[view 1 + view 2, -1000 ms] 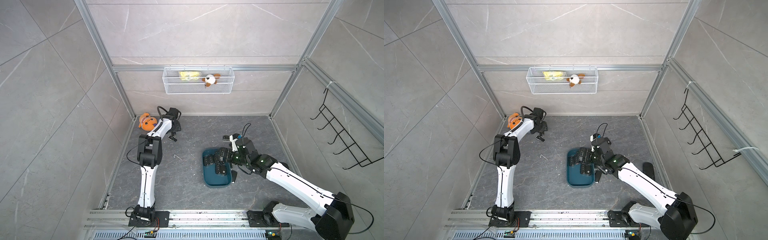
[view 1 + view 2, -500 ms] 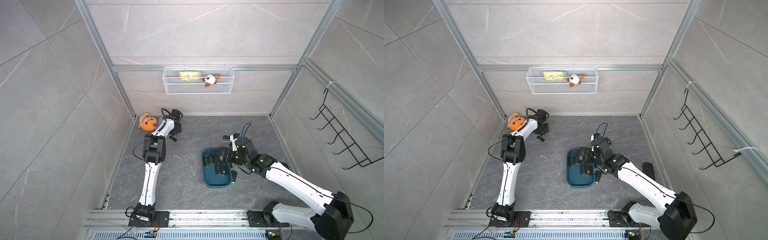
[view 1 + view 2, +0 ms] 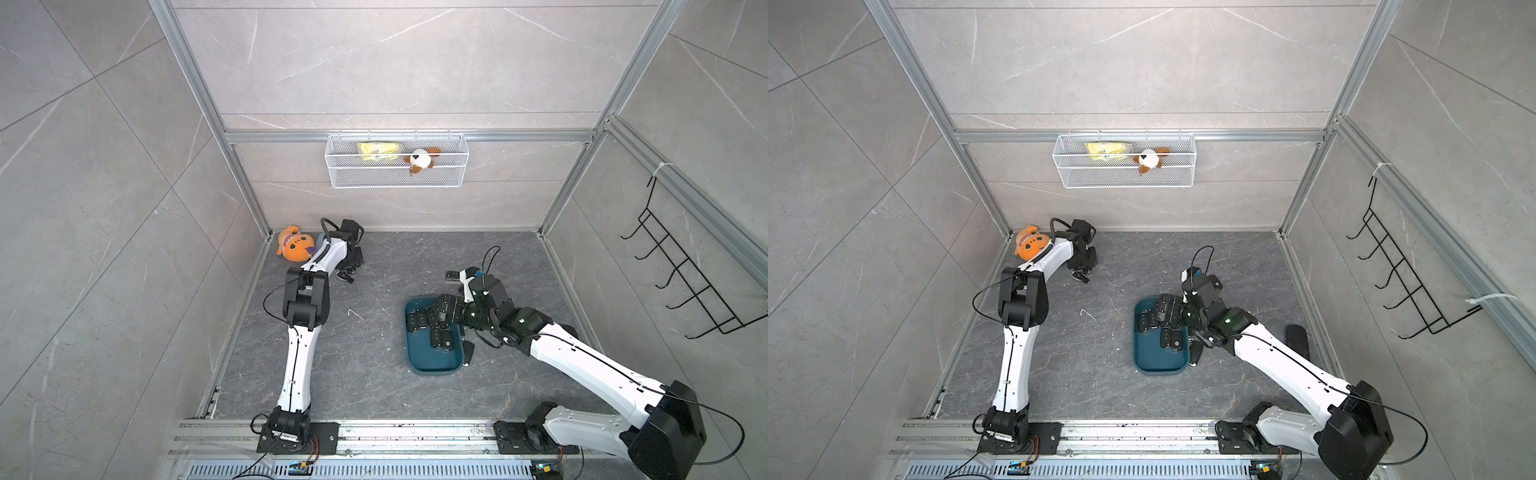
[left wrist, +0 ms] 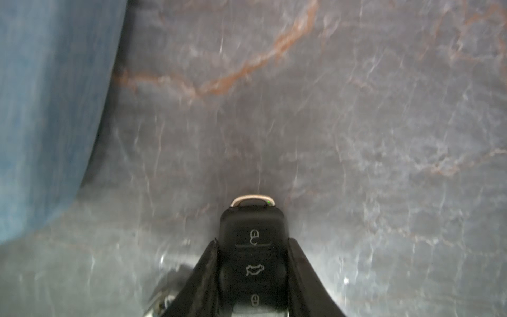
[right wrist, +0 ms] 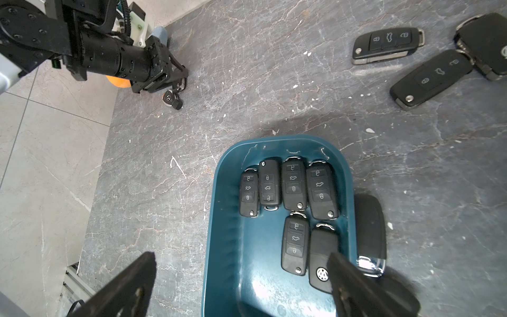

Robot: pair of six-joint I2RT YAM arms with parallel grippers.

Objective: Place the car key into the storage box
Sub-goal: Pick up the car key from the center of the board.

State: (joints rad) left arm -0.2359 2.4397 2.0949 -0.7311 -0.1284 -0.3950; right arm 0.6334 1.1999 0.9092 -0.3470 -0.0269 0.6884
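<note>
While the right gripper (image 5: 241, 256) is held spread above the storage box (image 5: 227, 219), the car key (image 4: 253, 258) is pinched by the left gripper (image 4: 253, 243) near the floor's (image 3: 374, 374) far left corner, well apart from the box. Its long axis is aligned with the fingers (image 4: 203, 274), ring end pointed outward.

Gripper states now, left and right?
Left gripper: closed on a key.
Right gripper: open, empty, above the box.
</note>
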